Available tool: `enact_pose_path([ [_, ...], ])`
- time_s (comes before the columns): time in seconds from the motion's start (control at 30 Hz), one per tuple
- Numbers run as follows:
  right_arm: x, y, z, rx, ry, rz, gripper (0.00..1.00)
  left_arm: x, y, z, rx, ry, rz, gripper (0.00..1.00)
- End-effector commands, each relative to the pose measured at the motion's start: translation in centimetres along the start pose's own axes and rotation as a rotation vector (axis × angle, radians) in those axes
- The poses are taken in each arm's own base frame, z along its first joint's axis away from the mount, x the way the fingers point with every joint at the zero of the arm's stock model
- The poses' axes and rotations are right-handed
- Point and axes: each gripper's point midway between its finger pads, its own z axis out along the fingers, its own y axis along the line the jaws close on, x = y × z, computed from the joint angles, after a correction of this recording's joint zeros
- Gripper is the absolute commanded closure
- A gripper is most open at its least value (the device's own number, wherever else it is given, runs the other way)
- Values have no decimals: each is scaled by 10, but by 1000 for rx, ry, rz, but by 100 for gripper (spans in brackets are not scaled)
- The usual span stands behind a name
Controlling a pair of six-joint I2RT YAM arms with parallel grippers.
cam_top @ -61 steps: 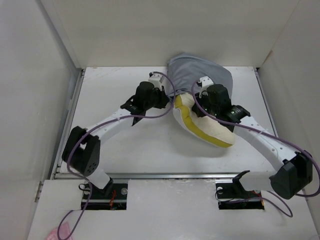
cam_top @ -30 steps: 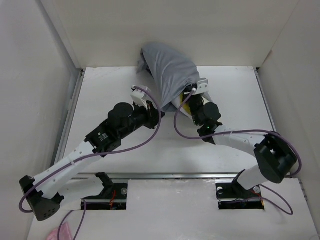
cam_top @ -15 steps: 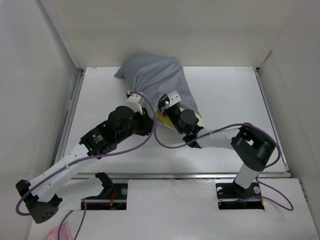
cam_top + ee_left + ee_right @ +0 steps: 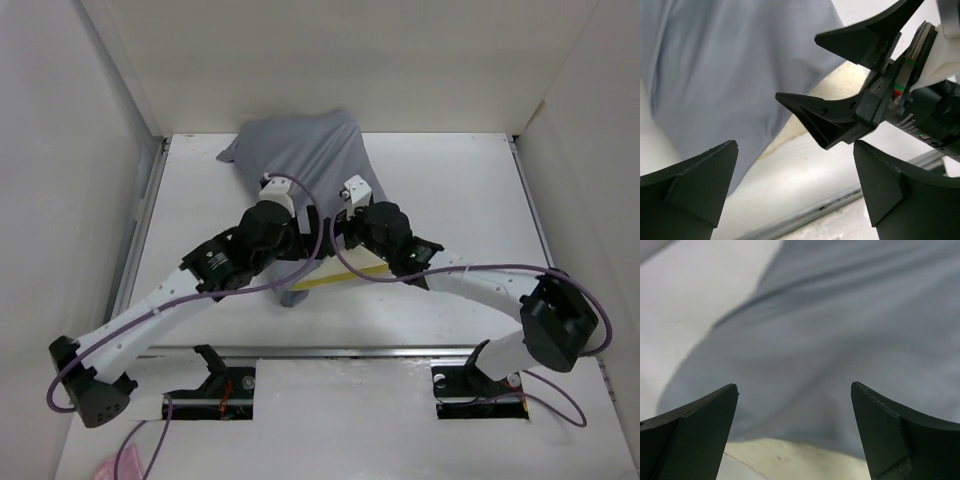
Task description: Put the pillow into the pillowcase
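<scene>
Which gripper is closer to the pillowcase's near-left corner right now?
Left. The left gripper hangs open just beyond that corner of the pillowcase; the right gripper, also open, is farther right, over the pillow.

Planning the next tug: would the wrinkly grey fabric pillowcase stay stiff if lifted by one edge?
Probably floppy: the grey fabric pillowcase drapes in folds over the cream-yellow foam pillow. Pushed, it would likely bunch up, as its creases suggest.

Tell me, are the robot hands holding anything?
No. The left gripper and the right gripper are both open near the pillowcase, holding nothing.
</scene>
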Motion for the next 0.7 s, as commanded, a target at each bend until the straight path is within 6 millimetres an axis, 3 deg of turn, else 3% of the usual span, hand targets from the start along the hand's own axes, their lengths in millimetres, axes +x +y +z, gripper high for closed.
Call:
enact_pose_path([
  [0.0,21,-38,-19,120,105,168,0,-24,-6,30,-3,-67,66,0],
  [0.03,21,-51,-22,142,106,266,0,-9,-10,50,9,-6,108,0],
  [0.07,35,-84,-28,194,134,348,0,-3,-18,59,46,30,149,0],
  [0.13,50,-113,-40,255,156,487,0,25,-29,83,79,121,275,0],
  [0.2,66,-152,-61,346,162,544,0,37,-54,89,109,147,366,0],
  [0.23,67,-162,-71,379,168,557,0,40,-59,93,101,146,401,0],
  [0.27,74,-171,-78,409,179,570,0,57,-67,101,100,187,450,0],
  [0.3,73,-188,-88,449,167,589,0,54,-79,104,121,178,487,0],
  [0.4,91,-217,-116,571,196,676,0,74,-92,125,138,213,570,0],
  [0.47,93,-227,-127,598,193,712,0,67,-96,140,112,194,622,0],
  [0.5,96,-231,-131,605,199,726,0,80,-89,158,67,228,643,0],
  [0.6,95,-238,-139,607,189,749,0,75,-77,180,-69,227,690,0],
  [0.63,95,-241,-141,616,186,752,0,97,-61,191,-127,305,720,0],
  [0.67,99,-240,-142,618,194,756,0,93,-63,196,-145,306,727,0],
])
